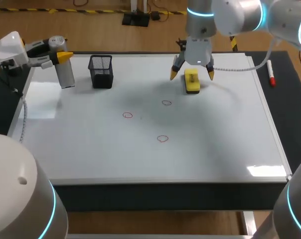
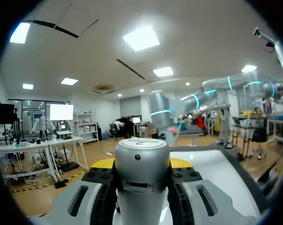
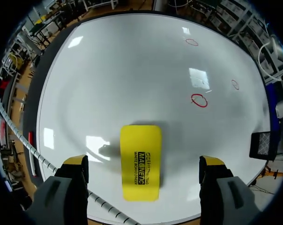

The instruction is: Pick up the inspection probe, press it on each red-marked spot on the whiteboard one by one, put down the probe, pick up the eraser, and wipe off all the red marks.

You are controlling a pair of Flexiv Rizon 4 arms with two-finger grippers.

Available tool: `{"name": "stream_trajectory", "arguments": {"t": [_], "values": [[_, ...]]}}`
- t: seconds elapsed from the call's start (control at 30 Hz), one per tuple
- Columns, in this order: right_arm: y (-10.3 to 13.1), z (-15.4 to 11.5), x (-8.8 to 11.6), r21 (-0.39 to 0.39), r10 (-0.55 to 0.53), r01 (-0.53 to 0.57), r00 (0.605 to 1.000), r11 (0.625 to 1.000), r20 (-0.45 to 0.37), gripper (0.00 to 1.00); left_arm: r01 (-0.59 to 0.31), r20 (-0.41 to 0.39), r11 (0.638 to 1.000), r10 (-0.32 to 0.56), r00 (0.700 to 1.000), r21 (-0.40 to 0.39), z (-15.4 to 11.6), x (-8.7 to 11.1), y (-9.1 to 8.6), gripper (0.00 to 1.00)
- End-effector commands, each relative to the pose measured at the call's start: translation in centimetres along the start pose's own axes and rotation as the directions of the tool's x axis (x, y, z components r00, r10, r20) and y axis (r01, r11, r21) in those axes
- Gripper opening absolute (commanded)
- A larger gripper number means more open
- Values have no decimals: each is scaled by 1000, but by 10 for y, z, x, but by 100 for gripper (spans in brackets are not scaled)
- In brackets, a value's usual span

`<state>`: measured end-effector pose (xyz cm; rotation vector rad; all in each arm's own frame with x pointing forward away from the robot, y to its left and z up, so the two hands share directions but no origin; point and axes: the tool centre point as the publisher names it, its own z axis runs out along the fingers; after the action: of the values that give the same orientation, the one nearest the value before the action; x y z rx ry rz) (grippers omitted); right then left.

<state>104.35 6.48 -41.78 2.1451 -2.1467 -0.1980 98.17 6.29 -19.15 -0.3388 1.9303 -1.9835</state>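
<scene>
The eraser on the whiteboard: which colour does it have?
The eraser is bright yellow with small black print on top; the right wrist view shows it best.

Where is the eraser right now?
In the head view the yellow eraser lies flat near the whiteboard's far edge, right of centre, under the open right gripper, whose fingers flank it without touching.

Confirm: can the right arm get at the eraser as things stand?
Likely yes: the right gripper hangs open directly over the eraser, a finger on each side, nothing lying between.
</scene>
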Motion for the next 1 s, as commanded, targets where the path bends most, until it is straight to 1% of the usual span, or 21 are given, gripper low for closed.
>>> {"name": "stream_trajectory", "arguments": {"t": [0.03, 0.07, 0.1, 0.13, 0.17, 0.2, 0.3, 0.53, 0.67, 0.87, 1.0], "values": [[-3, 1, 1, -9, -5, 5, 1000, 1000, -5, 100, -1, 2, 1000, 1, 1000, 0, 0, 0, -1, 0], [-2, 1, 1, -12, -6, 6, 1000, 1000, -4, 84, -1, 2, 1000, 1, 1000, 0, 0, 0, -1, 0], [-1, 2, 1, -13, -7, 7, 1000, 1000, -5, 51, -1, 2, 1000, 1, 1000, 0, 0, 0, -1, 0], [-1, 2, 2, -14, -7, 7, 1000, 1000, -6, 36, -1, 2, 1000, 1, 1000, 0, 0, 0, -1, 0], [0, 2, 2, -15, -7, 7, 1000, 1000, -6, 25, -1, 2, 1000, 1, 1000, 0, 0, 0, -1, 0], [0, 2, 3, -15, -6, 6, 1000, 1000, -5, 0, -1, 2, 1000, 1, 1000, 0, 0, 0, -1, 0], [4, 0, 4, -11, -4, 4, 1000, 1000, -9, 0, -1, 2, 1000, 1, 1000, 0, 0, 0, -1, 0], [11, -15, 8, 21, 11, -10, 999, 1000, -31, 0, -1, 2, 1000, 1, 1000, 0, 0, 0, -1, 0], [13, -19, 16, 31, 38, -37, 999, 999, -34, 0, -1, 2, 1000, 1, 1000, 0, 0, 0, -1, 0], [20, -27, 41, 32, 94, -93, 995, 995, -14, 0, -1, 2, 1000, 1, 1000, 0, 0, 0, -1, 0], [26, -32, 65, 34, 151, -152, 988, 988, 7, 0, -1, 2, 1000, 1, 1000, 0, 0, 0, -1, 0]]}}
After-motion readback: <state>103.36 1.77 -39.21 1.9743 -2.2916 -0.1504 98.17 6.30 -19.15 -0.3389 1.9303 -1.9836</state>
